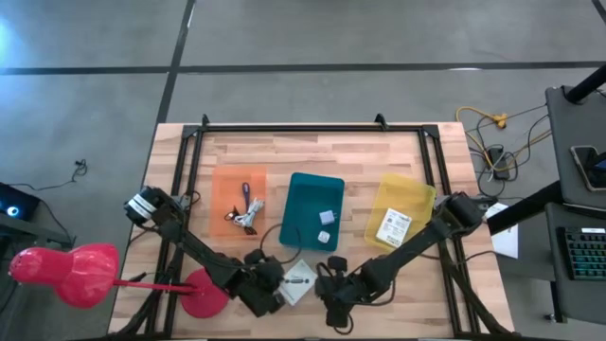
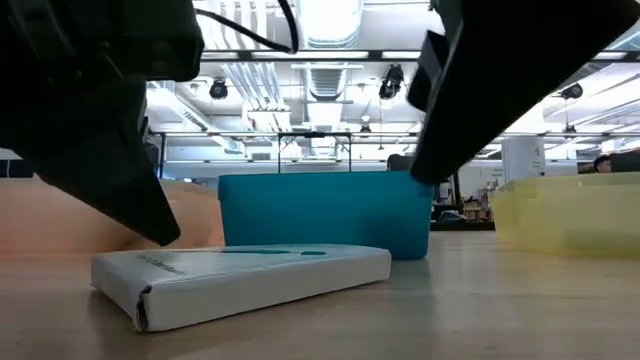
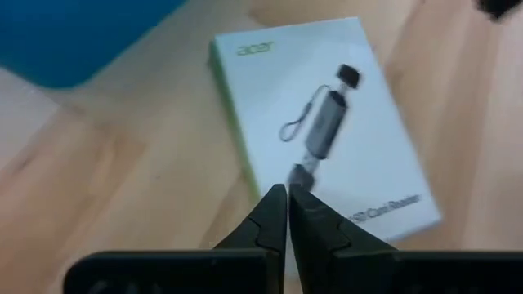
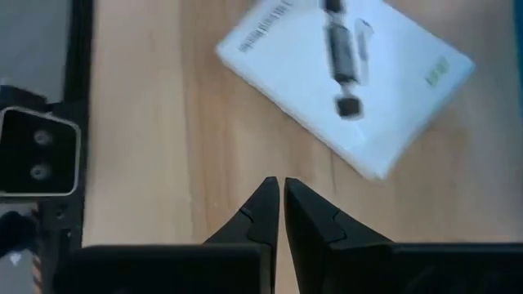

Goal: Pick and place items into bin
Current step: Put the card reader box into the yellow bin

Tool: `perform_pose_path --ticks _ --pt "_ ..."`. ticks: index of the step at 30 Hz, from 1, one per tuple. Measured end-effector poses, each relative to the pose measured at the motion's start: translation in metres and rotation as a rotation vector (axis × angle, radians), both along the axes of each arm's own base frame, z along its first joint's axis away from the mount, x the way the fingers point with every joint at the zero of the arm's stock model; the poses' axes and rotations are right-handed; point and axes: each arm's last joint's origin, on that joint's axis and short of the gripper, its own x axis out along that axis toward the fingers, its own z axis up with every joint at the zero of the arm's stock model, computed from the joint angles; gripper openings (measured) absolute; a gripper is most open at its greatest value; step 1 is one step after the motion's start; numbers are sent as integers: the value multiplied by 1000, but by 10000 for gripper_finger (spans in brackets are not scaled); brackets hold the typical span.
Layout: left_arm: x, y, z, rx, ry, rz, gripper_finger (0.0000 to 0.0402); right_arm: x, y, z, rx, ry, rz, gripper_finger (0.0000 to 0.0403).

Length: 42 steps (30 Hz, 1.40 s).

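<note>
A flat white cardboard packet [image 1: 300,280], printed with a dark card-reader picture, lies loose on the pale wood-plank table [image 1: 379,161] near its front edge, between the two arms and touched by neither. The left gripper [image 3: 288,196] hovers just over the packet's near edge with its dark tapered fingers pressed together, holding nothing. The right gripper [image 4: 281,189] hangs over bare wood just beside the packet, its fingers likewise closed and empty. In the low view the packet shows as a thin slab with a slightly lifted corner, in front of the teal bin [image 2: 325,212]. Three shallow rectangular plastic bins stand in a row farther back: an orange bin [image 1: 239,201] holding a thin purple stick tool [image 1: 245,195] and black wiry pieces [image 1: 246,219], the teal one with two tiny white cubes [image 1: 327,221], and a translucent yellow bin [image 1: 401,211] with another white packet [image 1: 393,227]. A glossy pink-red lamp-like stand [image 1: 204,294] sits at the table's front left corner.
</note>
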Motion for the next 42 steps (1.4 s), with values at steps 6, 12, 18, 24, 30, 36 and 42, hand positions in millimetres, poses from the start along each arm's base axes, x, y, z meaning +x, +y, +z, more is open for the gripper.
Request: perform_pose_path --ticks 6,12,18,24,30,36,42 --pt "-4 6 -3 18 54 46 0 6 4 -20 -67 29 121 48" --pt "-4 7 -4 -1 63 37 0 18 5 -30 -142 9 153 100" --pt "-5 7 -10 -50 35 28 0 26 3 -29 -303 -45 210 127" --pt "-5 7 -14 -64 26 24 0 28 -2 -29 -499 -72 297 141" --pt "-5 7 -18 -59 37 25 0 22 2 -32 -580 -53 426 153" --pt "-2 5 -23 -74 27 22 0 13 13 -36 -618 -45 531 169" --pt "2 3 -24 -106 3 15 0 12 7 -42 -626 -28 523 177"
